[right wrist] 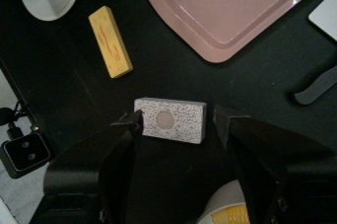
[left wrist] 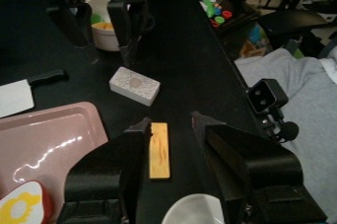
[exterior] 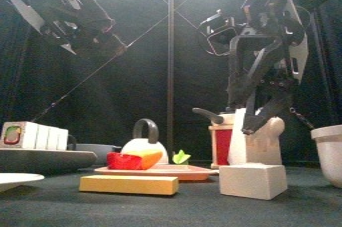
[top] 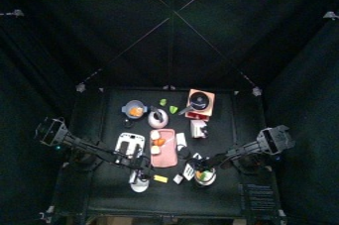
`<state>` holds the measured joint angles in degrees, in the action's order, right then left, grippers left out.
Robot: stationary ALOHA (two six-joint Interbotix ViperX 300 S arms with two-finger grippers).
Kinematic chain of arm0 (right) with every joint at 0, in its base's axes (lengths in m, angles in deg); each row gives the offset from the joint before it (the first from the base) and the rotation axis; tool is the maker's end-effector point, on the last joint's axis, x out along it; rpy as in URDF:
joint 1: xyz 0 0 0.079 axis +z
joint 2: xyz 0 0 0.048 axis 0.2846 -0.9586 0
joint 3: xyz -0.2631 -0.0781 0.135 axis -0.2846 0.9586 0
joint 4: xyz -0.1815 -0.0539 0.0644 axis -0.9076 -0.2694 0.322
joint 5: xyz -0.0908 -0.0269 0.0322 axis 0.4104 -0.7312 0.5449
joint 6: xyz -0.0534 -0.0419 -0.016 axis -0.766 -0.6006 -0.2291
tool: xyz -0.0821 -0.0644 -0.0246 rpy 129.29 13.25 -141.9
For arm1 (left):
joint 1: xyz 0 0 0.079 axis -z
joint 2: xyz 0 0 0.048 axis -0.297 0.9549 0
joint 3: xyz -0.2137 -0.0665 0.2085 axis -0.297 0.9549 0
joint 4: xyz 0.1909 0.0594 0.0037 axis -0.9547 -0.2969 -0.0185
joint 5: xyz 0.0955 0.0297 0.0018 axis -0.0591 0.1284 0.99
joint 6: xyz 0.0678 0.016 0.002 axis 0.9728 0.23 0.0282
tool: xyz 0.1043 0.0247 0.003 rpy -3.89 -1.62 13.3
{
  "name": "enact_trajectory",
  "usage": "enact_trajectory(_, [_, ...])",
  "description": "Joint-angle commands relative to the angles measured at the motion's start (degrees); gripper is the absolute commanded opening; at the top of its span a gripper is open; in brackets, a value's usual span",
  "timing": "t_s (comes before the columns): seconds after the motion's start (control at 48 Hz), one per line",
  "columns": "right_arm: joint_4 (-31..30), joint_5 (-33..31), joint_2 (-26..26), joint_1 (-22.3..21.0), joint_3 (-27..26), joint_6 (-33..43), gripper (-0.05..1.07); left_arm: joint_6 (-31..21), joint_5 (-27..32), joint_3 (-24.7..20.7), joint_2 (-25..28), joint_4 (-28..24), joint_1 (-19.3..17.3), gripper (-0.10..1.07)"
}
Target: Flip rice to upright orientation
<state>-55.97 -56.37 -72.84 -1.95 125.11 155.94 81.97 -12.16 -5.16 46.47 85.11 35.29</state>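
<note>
**Asker:** So, where does the job stand?

**Me:** Broadly, I'm at the approach step. The black table [top: 113,110] is crowded, and the rice [right wrist: 171,119], a small speckled white packet, lies flat near its front edge. My right gripper [right wrist: 172,121] hangs directly over it, jaws spread apart, one on each side of the packet, gripping nothing. I judge the flip itself has not begun.

**Asker:** What does the next move call for?

**Me:** Probably lowering, pinching the packet across its narrow sides, then lifting and turning it to stand on end. The yellow stick [right wrist: 109,40] lies near, so I'd want to keep my jaws clear of it.

**Asker:** And your other arm?

**Me:** My left gripper [left wrist: 168,127] sits back on its own side, jaws parted and empty, above that same yellow stick.

**Asker:** What does one view give that another doesn't?

**Me:** From the right wrist I see the packet's flat face centred between my jaws, with the pink tray [right wrist: 237,11] beyond. Looking level from the front, I see its low side profile and my arm hanging behind, but not how well the jaws line up. From high above, everything is too small to pick out the packet for certain.
</note>
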Motion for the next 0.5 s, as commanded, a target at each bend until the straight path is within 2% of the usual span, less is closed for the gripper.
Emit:
enact_trajectory(0.0, [-0.5, 0.2, 1.8, 0.1, -1.1, -0.1, 0.91, 0.1, -0.2, -0.5, -0.4, 0.0, -0.1, 0.79])
enact_trajectory(0.479, [-3.3, 0.7, 1.9, -0.4, -1.4, -0.1, 0.91, 0.1, -0.2, -0.4, -0.4, -0.1, -0.1, 0.79])
